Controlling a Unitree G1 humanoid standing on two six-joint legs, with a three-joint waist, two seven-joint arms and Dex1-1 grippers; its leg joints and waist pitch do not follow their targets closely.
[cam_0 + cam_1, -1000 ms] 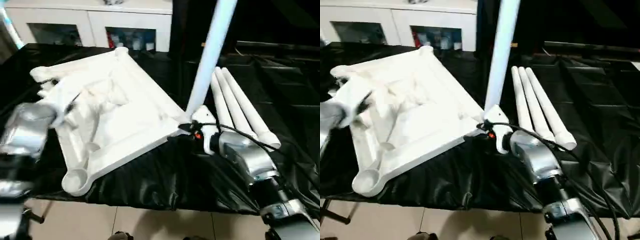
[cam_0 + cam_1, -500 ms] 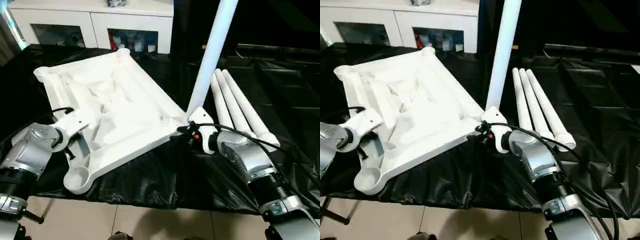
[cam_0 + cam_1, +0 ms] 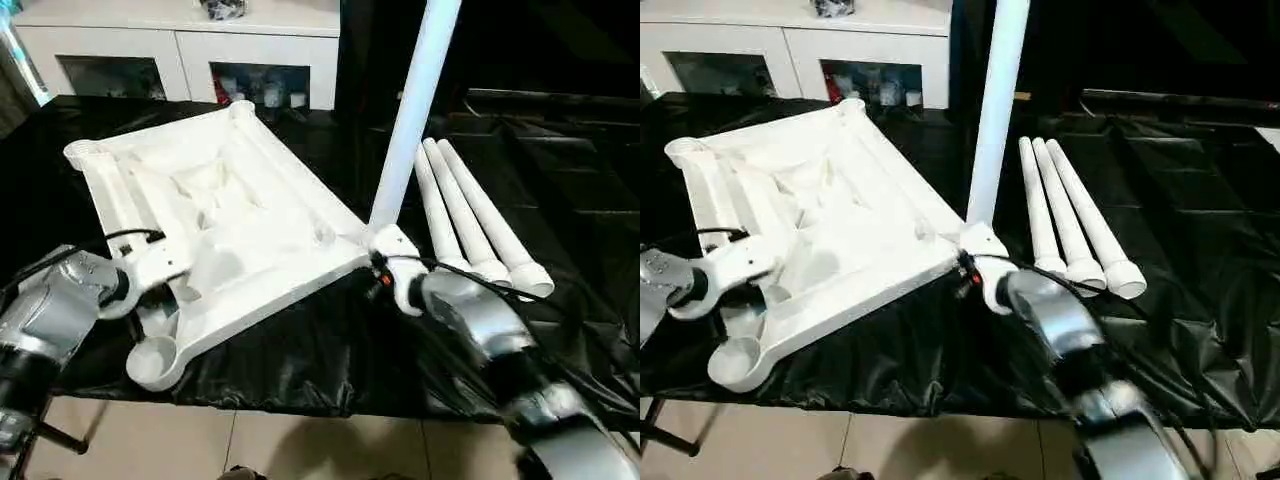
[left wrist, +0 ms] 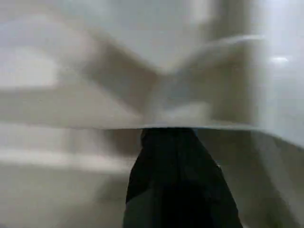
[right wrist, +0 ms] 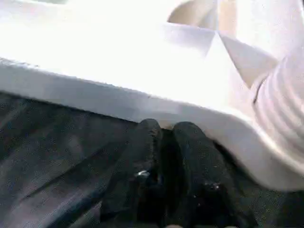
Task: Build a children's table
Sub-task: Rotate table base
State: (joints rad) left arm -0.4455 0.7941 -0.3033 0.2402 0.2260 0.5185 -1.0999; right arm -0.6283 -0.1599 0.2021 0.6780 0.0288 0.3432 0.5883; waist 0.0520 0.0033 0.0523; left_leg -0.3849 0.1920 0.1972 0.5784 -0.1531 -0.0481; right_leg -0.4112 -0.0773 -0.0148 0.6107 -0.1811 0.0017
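The white tabletop [image 3: 225,215] lies underside up on the black-covered table, its ribs showing. One white leg [image 3: 412,110] stands upright in the tabletop's near right corner socket [image 3: 392,240]. Three more legs [image 3: 468,215] lie side by side to the right. My right gripper [image 5: 164,130] sits low against the tabletop's edge just beside that socket, its two black fingers drawn together with nothing between them. My left gripper [image 4: 167,137] is shut, its tip pressed against a rib at the tabletop's near left edge [image 3: 160,275].
A white cabinet [image 3: 180,40] with glass doors stands behind the table. The black cloth [image 3: 330,340] hangs over the front edge above a tiled floor [image 3: 300,445]. An unfilled corner socket [image 3: 152,362] juts out at the near left.
My right gripper's fingers have closed beside the socket. My left arm has come down and in from the left to the tabletop's near left edge.
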